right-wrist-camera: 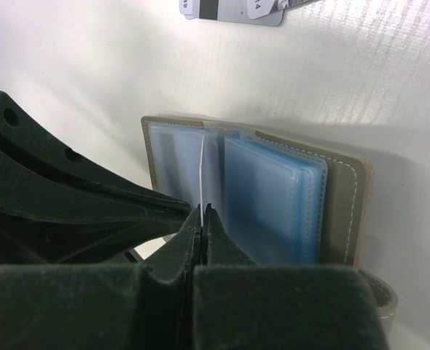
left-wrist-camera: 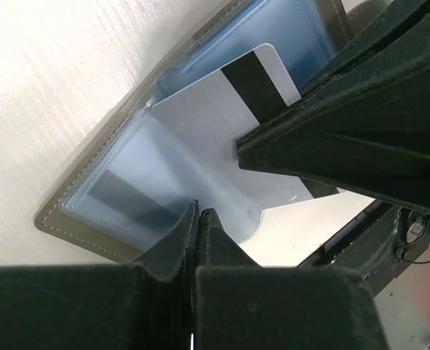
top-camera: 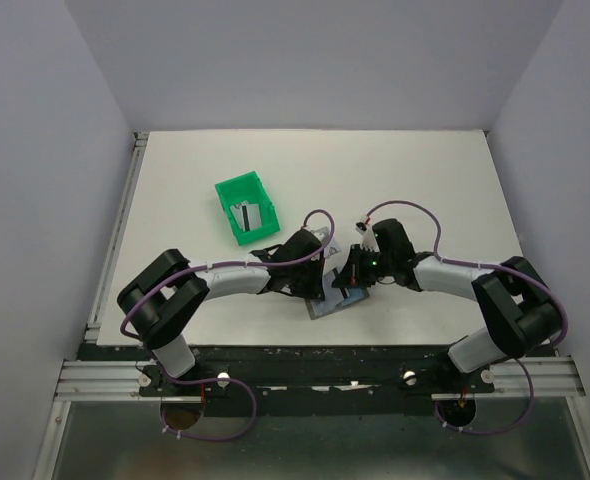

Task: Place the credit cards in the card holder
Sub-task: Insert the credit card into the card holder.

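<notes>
Credit card, partly hidden inside the card holder, is clamped by the right gripper; left gripper pinches a sleeve.

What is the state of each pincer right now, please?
Left pincer: closed, pinching a clear sleeve of the card holder.
Right pincer: closed, holding a credit card by its edge.
</notes>
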You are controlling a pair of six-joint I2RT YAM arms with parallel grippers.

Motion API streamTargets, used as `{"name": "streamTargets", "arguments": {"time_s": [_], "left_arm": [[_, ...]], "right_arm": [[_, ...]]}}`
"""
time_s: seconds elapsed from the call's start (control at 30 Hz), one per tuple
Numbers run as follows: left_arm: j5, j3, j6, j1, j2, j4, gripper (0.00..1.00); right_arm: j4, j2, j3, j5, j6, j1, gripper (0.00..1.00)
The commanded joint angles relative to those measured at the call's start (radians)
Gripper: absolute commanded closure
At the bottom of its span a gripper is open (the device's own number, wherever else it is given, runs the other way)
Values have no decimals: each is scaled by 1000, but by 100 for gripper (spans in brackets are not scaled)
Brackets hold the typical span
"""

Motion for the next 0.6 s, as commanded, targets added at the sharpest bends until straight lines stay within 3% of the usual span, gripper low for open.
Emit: {"name": "streamTargets", "arguments": {"time_s": [0.0, 0.57], "left_arm": [[-39, -32, 8, 1, -1, -49, 100], [-149, -34, -1, 1, -168, -141, 100]], "right_arm": [[40, 22, -16, -45, 21, 1, 99], [55, 68, -36, -38, 46, 1, 99]]}}
